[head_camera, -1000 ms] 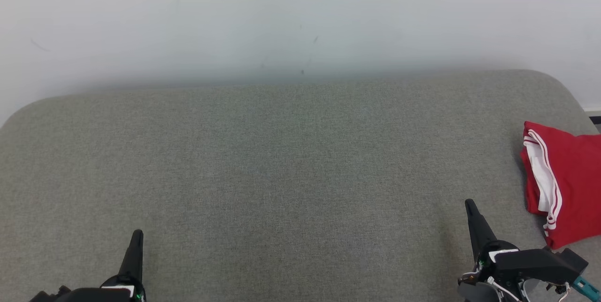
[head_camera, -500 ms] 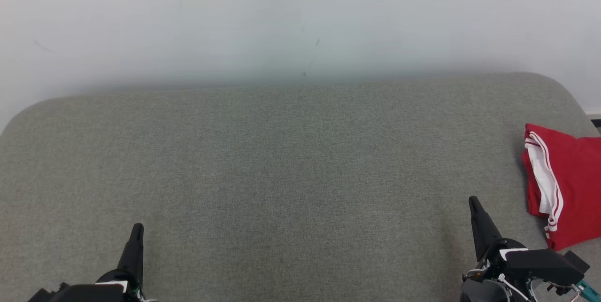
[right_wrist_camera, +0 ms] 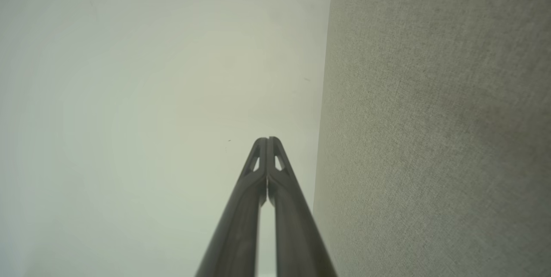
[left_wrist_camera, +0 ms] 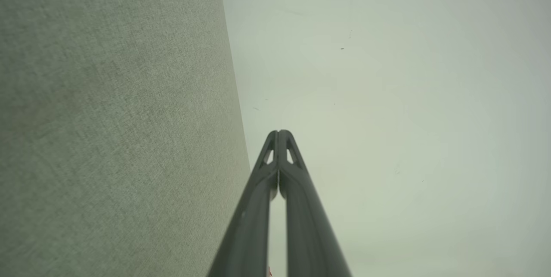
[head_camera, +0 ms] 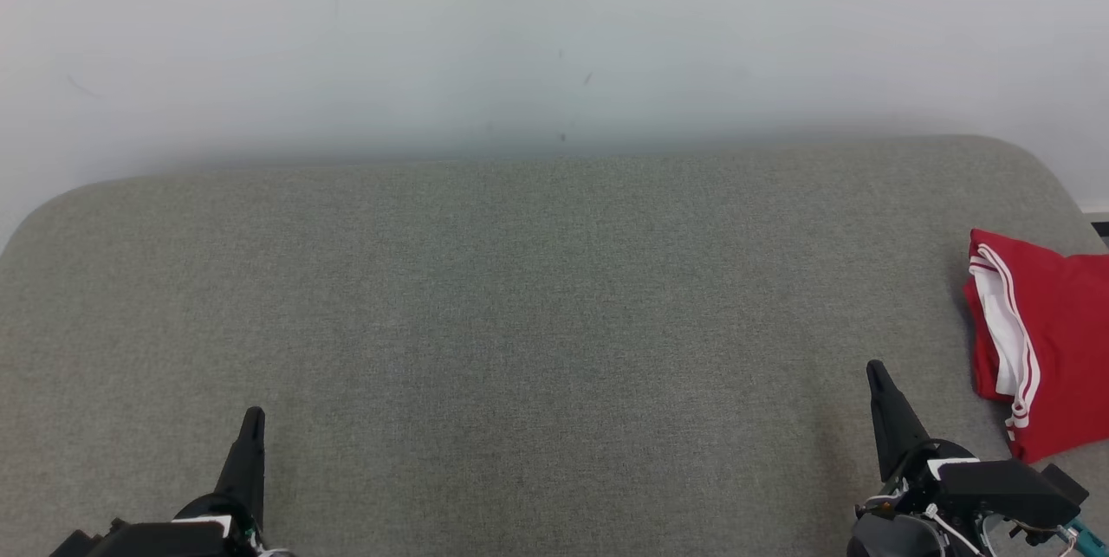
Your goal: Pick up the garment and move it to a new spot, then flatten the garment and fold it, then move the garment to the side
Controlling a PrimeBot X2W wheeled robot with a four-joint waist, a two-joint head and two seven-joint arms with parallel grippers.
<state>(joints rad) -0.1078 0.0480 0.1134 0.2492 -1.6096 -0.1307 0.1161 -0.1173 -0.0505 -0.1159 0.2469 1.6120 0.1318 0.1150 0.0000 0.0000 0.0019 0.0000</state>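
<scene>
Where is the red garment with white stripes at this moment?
In the head view, the folded red garment with white stripes lies at the right edge of the grey fabric surface, just right of the right gripper.

At lower left, the left gripper is seen as a tapered black spike on a black housing with a white patch; at lower right, the right gripper is matched, with white wires and a teal fitting. Triangular cut-outs are shown near the fingertips.
</scene>
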